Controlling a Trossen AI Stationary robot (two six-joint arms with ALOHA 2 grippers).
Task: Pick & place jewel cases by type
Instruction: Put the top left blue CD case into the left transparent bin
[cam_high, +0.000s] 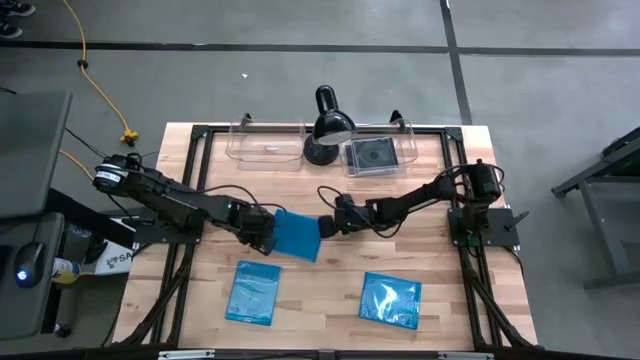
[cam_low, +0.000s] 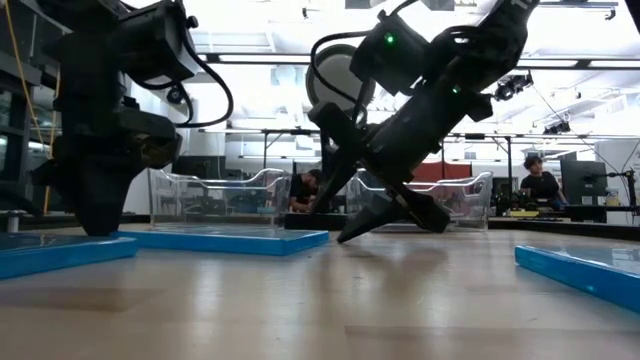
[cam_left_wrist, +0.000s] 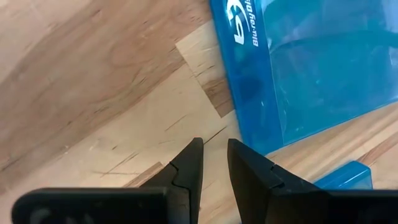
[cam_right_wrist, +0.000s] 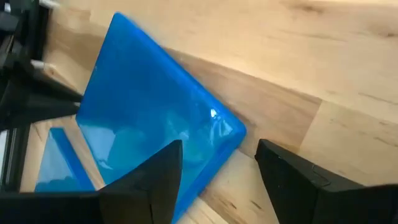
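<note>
Blue jewel case (cam_high: 296, 235) flat, corners diagonal, betw grippers.

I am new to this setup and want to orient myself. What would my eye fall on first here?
Both grippers meet at mid-table over one blue jewel case: the left gripper on its left edge, the open right gripper on its right. Two more blue cases lie nearer the front, and a black lamp stands between the clear bins at the back.

blue jewel case (cam_left_wrist: 323, 68) cut off, people (cam_low: 540, 185) behind too small
</note>
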